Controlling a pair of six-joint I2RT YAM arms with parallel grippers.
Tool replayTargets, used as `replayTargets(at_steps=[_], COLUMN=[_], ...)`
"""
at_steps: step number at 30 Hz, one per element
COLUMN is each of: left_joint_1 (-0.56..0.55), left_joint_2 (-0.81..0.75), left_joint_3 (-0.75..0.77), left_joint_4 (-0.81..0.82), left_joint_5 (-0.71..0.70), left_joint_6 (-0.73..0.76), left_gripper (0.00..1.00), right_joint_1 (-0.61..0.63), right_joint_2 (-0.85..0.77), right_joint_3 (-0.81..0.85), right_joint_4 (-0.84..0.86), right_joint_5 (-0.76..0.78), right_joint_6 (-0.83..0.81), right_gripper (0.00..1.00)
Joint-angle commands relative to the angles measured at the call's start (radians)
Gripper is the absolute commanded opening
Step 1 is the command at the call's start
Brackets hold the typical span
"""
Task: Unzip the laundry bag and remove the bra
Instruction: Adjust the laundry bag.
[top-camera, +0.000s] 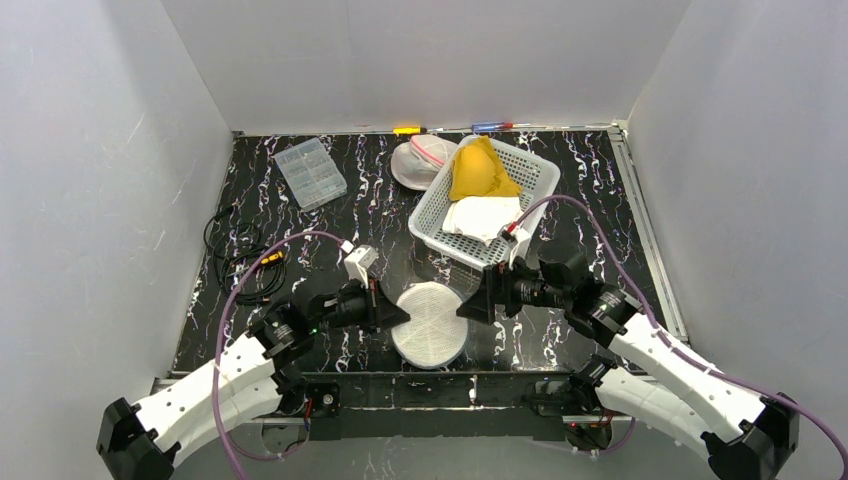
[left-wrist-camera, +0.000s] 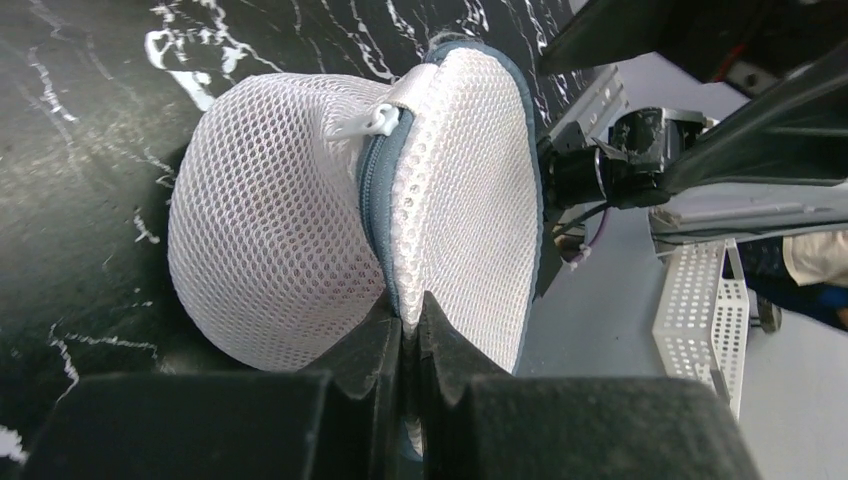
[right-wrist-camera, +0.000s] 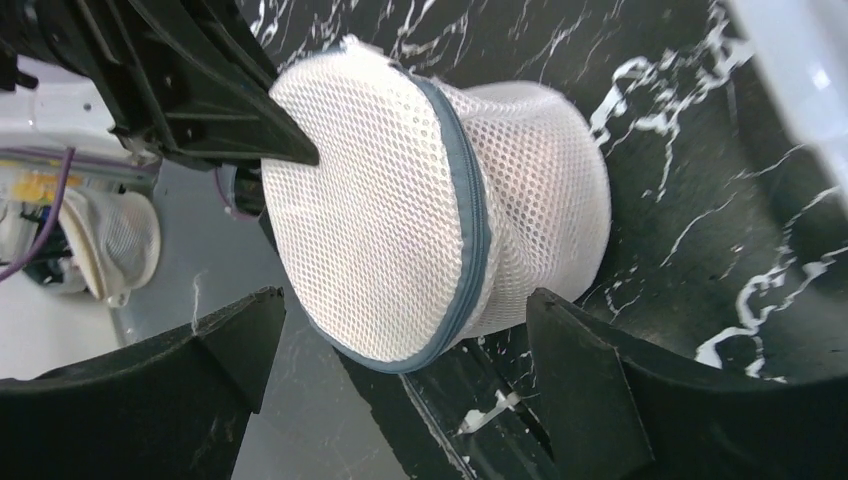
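The laundry bag (top-camera: 432, 325) is a round white mesh pouch with a grey zipper (left-wrist-camera: 375, 190), held up near the table's front edge between both arms. Its white zipper pull (left-wrist-camera: 372, 122) sits at the far end of the seam, and the zipper looks shut. My left gripper (left-wrist-camera: 410, 315) is shut on a fold of mesh at the bag's zipper edge, on its left side (top-camera: 405, 316). My right gripper (right-wrist-camera: 405, 300) stands wide open just right of the bag (right-wrist-camera: 400, 220), its fingers apart from the mesh. The bra is hidden.
A white perforated basket (top-camera: 535, 175) at the back right holds a yellow garment (top-camera: 480, 170) and a white one (top-camera: 480, 215). Another mesh bag (top-camera: 420, 160) lies beside it. A clear compartment box (top-camera: 310, 172) and black cables (top-camera: 240, 260) are on the left.
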Motion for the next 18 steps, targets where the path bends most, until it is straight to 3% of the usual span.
replayTargets(at_steps=[1, 9, 14, 18], left_joint_1=[-0.002, -0.002, -0.005, -0.008], left_joint_2=[-0.077, -0.186, -0.232, -0.229], left_joint_3=[0.042, 0.048, 0.005, -0.032], left_joint_4=[-0.110, -0.172, -0.129, -0.057], left_joint_5=[-0.133, -0.325, -0.431, -0.479], left_joint_6=[-0.057, -0.278, -0.405, -0.465], left_gripper=[0.00, 0.00, 0.00, 0.00], right_joint_1=[0.004, 0.003, 0.005, 0.043], right_joint_2=[-0.009, -0.061, -0.040, -0.024], right_joint_3=[0.155, 0.171, 0.139, 0.082], right_joint_4=[-0.119, -0.149, -0.067, -0.020], right_joint_5=[0.136, 0.550, 0.445, 0.472], right_joint_6=[-0.060, 0.121, 0.170, 0.231], right_gripper=[0.99, 0.99, 0.99, 0.97])
